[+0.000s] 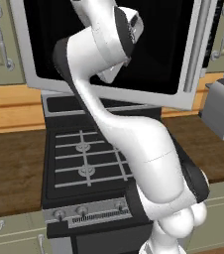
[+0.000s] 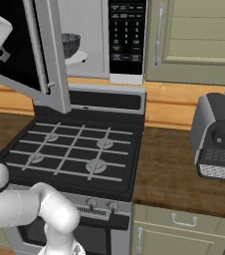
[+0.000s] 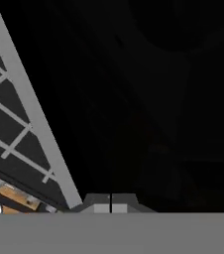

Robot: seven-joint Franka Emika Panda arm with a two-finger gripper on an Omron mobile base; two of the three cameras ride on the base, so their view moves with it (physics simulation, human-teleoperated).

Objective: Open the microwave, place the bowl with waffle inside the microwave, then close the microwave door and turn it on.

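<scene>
The microwave (image 2: 92, 37) hangs above the stove with its door (image 1: 158, 54) only partly open, black glass toward me. Its long grey handle (image 1: 199, 49) runs down the door's free edge. Inside, the dark ribbed bowl (image 2: 70, 44) rests on the white turntable (image 2: 79, 58). The waffle is hidden by the bowl's rim. To the right of the cavity is the black keypad (image 2: 127, 35). My gripper (image 3: 110, 203) is shut and empty, its tips close against the door's black glass near the silver frame (image 3: 29, 109). My wrist (image 1: 109, 44) is raised in front of the door.
A black gas stove (image 2: 74, 149) sits below the open door, with wooden counter (image 2: 179, 169) on both sides. A grey coffee machine (image 2: 215, 134) stands on the right counter. Beige cabinets (image 2: 199, 35) flank the microwave.
</scene>
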